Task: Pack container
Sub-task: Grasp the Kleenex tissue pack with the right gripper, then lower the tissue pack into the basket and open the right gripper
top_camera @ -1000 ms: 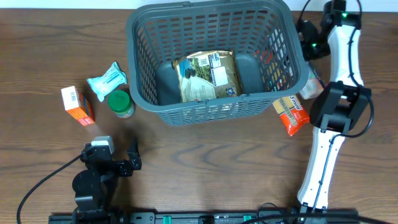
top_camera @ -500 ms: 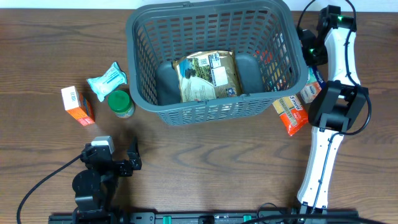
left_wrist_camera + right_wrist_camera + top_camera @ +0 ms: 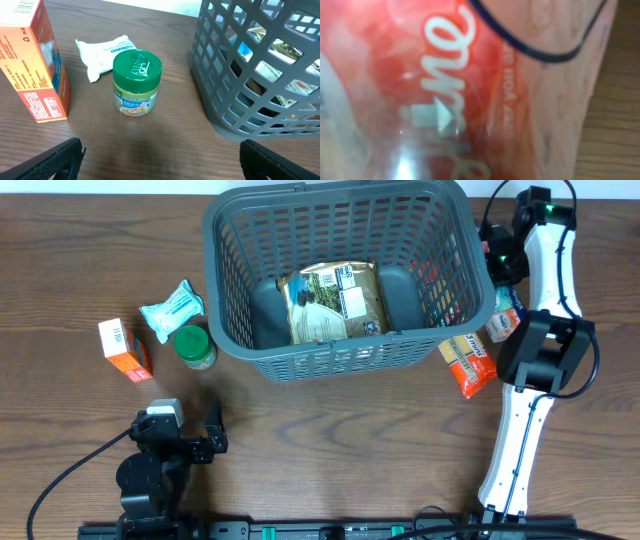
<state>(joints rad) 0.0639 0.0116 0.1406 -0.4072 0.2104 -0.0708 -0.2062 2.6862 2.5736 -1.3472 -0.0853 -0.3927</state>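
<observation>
The container (image 3: 340, 352) is a dark grey lattice basket at the table's back, and a printed brown bag (image 3: 333, 302) lies flat inside it. My right gripper (image 3: 500, 292) is down beside the basket's right wall on a red and white packet (image 3: 503, 320). That packet (image 3: 445, 90) fills the right wrist view and hides the fingers. My left gripper (image 3: 190, 442) stands open near the front left, its jaws (image 3: 160, 160) wide apart over bare wood. A green-lidded jar (image 3: 136, 82) stands ahead of it.
An orange box (image 3: 124, 350) and a white-teal packet (image 3: 172, 308) lie left of the jar (image 3: 195, 347). An orange-red snack packet (image 3: 468, 363) lies at the basket's front right corner, next to my right arm's elbow (image 3: 545, 350).
My right arm has shifted slightly by the basket's right wall, and the red and white packet under it has moved a little. The left arm has stayed still.
</observation>
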